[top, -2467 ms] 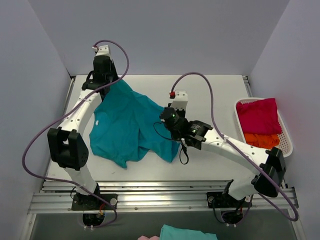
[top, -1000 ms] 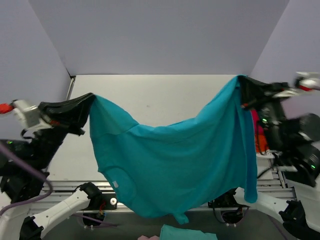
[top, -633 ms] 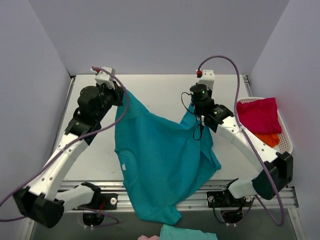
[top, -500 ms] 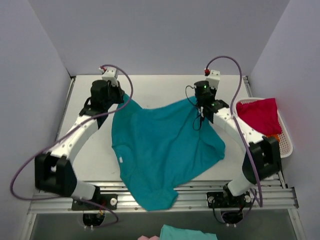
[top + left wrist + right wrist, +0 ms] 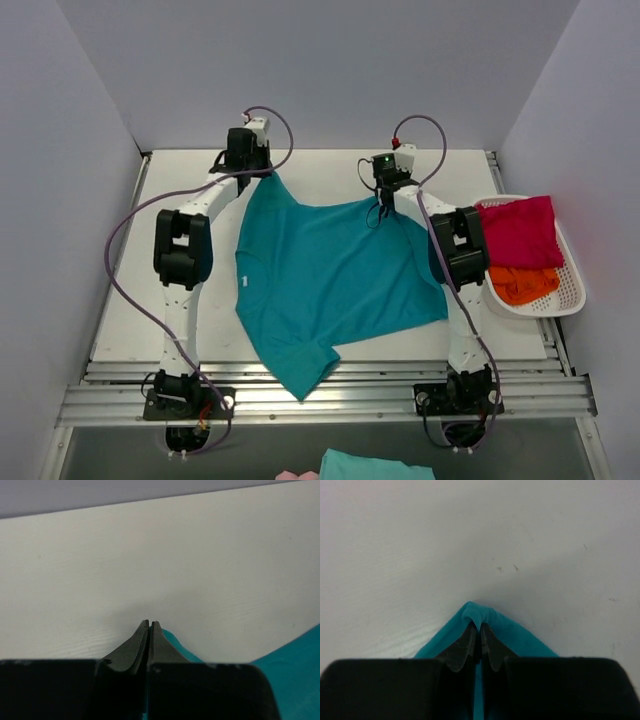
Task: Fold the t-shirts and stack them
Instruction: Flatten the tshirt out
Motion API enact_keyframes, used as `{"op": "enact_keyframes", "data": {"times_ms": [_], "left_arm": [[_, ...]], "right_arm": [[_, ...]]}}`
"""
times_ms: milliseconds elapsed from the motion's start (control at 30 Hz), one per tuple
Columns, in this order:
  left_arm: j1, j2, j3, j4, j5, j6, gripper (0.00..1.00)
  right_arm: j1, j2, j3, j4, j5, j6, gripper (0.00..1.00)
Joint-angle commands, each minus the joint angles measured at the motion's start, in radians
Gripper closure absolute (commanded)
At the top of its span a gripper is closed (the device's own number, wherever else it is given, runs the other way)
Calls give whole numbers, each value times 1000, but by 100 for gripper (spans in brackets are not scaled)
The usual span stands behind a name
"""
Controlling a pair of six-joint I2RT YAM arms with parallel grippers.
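Observation:
The teal-blue t-shirt (image 5: 325, 275) lies spread on the white table, its lower part hanging over the near edge. My left gripper (image 5: 262, 172) is shut on its far left corner; in the left wrist view the jaws (image 5: 150, 623) are pressed together with teal cloth (image 5: 177, 647) beside them. My right gripper (image 5: 385, 197) is shut on the far right corner; in the right wrist view the cloth (image 5: 480, 612) bunches over the fingertips (image 5: 480, 627). The crimson-pink t-shirt (image 5: 517, 231) and the orange t-shirt (image 5: 520, 283) lie in the basket.
The white slatted basket (image 5: 572, 285) stands at the table's right edge. Grey walls close in the back and both sides. A metal rail (image 5: 330, 400) runs along the near edge. Another teal cloth (image 5: 375, 467) shows below the table.
Both arms swung the teal shirt up in the air, then brought it down and stretched it toward the back of the table, where it now lies flatter and more spread out.

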Motion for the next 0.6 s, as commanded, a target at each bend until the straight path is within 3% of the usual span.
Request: {"op": "enact_keyframes", "data": {"times_ms": [0,100,333,400,433,467,500,533,567], "left_arm": [[28,117,275,-104,6,46,98],[45,219,405,-164,0,55,98],[58,461,862,-322,-72,116,98],[66,482,866,-295,-83,121,94],[69,477,850,-245,-107,124,88],[72,465,805,-215,-141,123,64],[77,462,783,-186,-162,121,41],[80,457,769,-152,-199,116,14],[83,454,761,-144,-221,107,6]], "right_arm": [[-35,53,163,-24,34,-11,100],[-66,113,269,-61,54,-10,100],[-136,240,483,-157,55,15,100],[-152,258,518,-158,47,18,98],[-156,277,532,-171,62,22,87],[-161,285,542,-176,70,27,72],[-165,291,561,-179,82,39,29],[-172,297,564,-176,91,42,15],[-175,298,567,-170,93,42,3]]}}
